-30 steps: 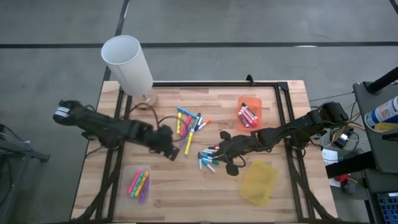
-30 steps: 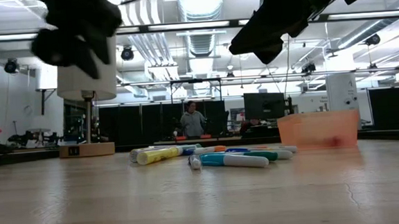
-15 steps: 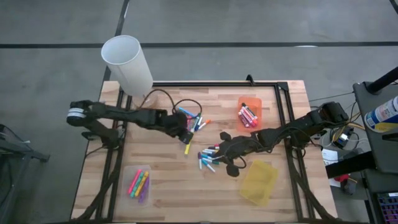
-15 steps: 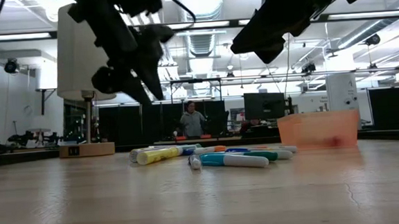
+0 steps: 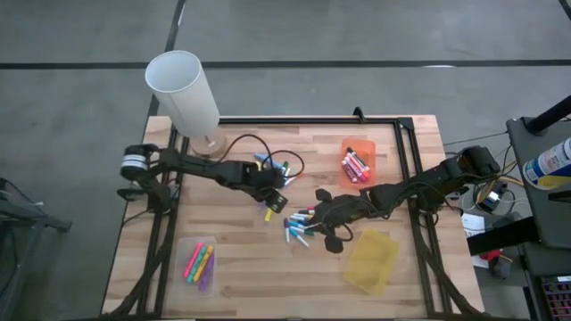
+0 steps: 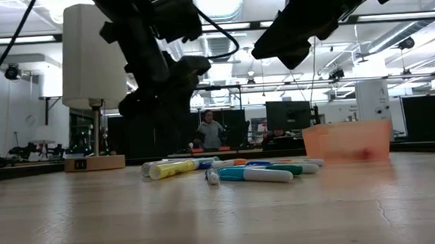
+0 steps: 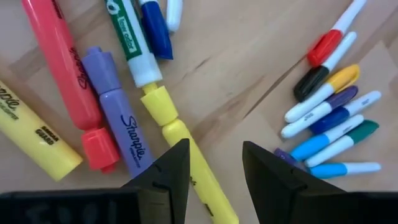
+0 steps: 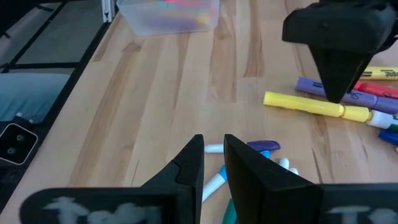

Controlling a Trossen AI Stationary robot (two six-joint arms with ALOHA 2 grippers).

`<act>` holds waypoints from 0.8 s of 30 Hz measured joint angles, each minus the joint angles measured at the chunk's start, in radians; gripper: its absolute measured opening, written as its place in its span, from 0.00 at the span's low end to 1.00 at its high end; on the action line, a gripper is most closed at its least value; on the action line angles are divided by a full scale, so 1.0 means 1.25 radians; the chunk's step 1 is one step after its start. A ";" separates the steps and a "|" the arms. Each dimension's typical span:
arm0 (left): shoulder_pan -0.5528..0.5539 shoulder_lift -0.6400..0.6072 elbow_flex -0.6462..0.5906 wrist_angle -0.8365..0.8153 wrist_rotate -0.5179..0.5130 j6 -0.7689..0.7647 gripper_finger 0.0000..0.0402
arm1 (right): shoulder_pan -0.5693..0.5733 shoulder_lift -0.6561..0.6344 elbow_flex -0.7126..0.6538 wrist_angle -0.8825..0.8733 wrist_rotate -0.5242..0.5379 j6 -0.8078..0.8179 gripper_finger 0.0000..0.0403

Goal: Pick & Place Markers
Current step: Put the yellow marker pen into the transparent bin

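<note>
Large markers lie loose on the wooden table, and a cluster of small thin markers lies nearer its middle. My left gripper hangs open over the large markers, pointing steeply down. A yellow marker runs on the table under the gap between its fingers, beside purple and pink ones. My right gripper hovers over the small markers, its fingers a narrow gap apart with nothing between. In the right wrist view my left gripper stands above the yellow marker.
An orange bin with markers stands far right. A clear bin with markers sits near left, a yellow bin near right. A tall white cylinder on a wooden base stands at the far left corner. A cable loops near the large markers.
My left gripper has swung from the table's left toward its middle and far side, sinking and rolling as it went. It now hangs over the large markers. Its fingers stay apart. The markers have not moved.
</note>
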 joint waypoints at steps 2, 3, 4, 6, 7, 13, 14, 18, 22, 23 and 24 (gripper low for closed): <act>0.000 0.007 -0.001 -0.004 0.000 0.000 0.35 | 0.000 0.000 0.000 -0.001 0.000 0.000 0.14; 0.000 0.010 -0.002 -0.010 -0.002 -0.001 0.35 | 0.001 0.000 0.000 -0.002 0.000 0.000 0.14; 0.000 0.013 -0.002 -0.016 -0.008 -0.003 0.35 | 0.001 0.000 0.000 -0.002 0.000 0.000 0.14; 0.000 0.025 -0.002 -0.022 -0.013 -0.009 0.35 | 0.002 0.000 0.000 -0.002 0.000 0.000 0.14; 0.000 0.031 -0.002 -0.022 -0.013 -0.010 0.35 | 0.001 0.000 0.000 -0.002 0.000 0.000 0.14; -0.001 0.058 -0.002 -0.023 -0.012 -0.006 0.35 | 0.002 0.000 0.000 -0.002 0.000 0.001 0.14; -0.001 0.063 -0.002 -0.024 -0.010 -0.006 0.35 | 0.001 0.000 0.000 -0.002 0.000 0.001 0.14; -0.001 0.076 -0.002 -0.022 -0.007 0.001 0.35 | 0.002 0.000 0.000 -0.002 0.000 0.001 0.14; 0.000 0.099 -0.002 -0.029 0.000 0.021 0.35 | 0.001 0.000 0.000 -0.001 0.000 0.001 0.14; 0.000 0.102 -0.001 -0.031 0.000 0.022 0.35 | 0.001 0.000 0.000 -0.001 0.000 0.001 0.14; 0.000 0.103 0.000 -0.034 0.000 0.023 0.34 | 0.002 0.000 0.000 -0.001 0.000 0.001 0.14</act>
